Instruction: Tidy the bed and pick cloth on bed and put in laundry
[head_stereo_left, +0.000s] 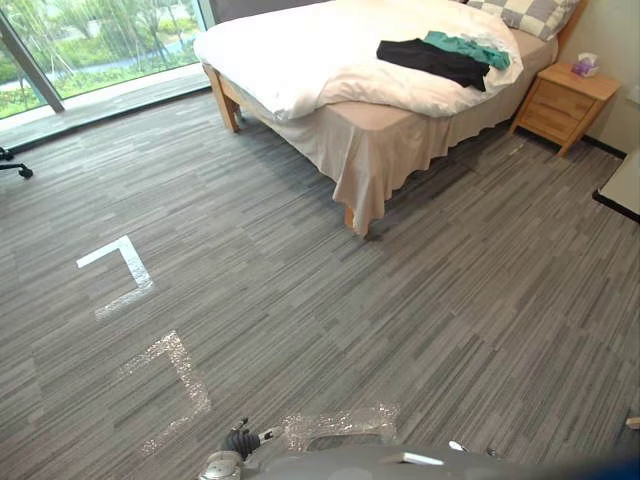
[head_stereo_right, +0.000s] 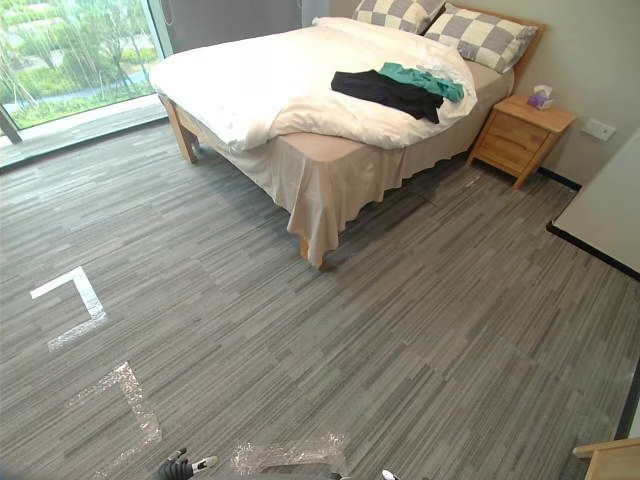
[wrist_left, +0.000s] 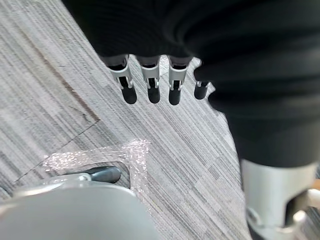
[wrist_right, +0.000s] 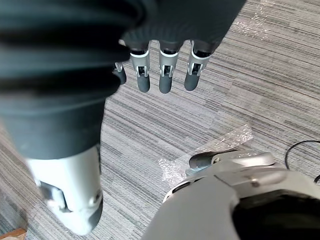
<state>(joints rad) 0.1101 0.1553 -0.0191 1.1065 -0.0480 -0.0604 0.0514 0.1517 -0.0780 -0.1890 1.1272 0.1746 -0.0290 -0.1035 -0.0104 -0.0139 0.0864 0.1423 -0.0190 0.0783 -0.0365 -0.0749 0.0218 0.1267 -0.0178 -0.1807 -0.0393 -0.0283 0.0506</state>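
A wooden bed (head_stereo_right: 310, 165) with a rumpled white duvet (head_stereo_left: 320, 50) stands at the far side of the room. On the duvet near the pillows lie a black cloth (head_stereo_left: 432, 60) and a teal cloth (head_stereo_left: 466, 45), side by side and touching. Two checked pillows (head_stereo_right: 440, 25) rest at the headboard. My left hand (wrist_left: 150, 82) hangs over the grey carpet with its fingers straight and nothing in them. My right hand (wrist_right: 165, 72) hangs the same way over the carpet, fingers straight and empty. Both hands are far from the bed.
A wooden nightstand (head_stereo_left: 562, 105) with a tissue box (head_stereo_left: 586, 64) stands right of the bed. A large window (head_stereo_left: 90, 50) fills the far left wall. White and clear tape marks (head_stereo_left: 120, 272) lie on the carpet. A pale wall section (head_stereo_left: 622, 185) juts in at the right.
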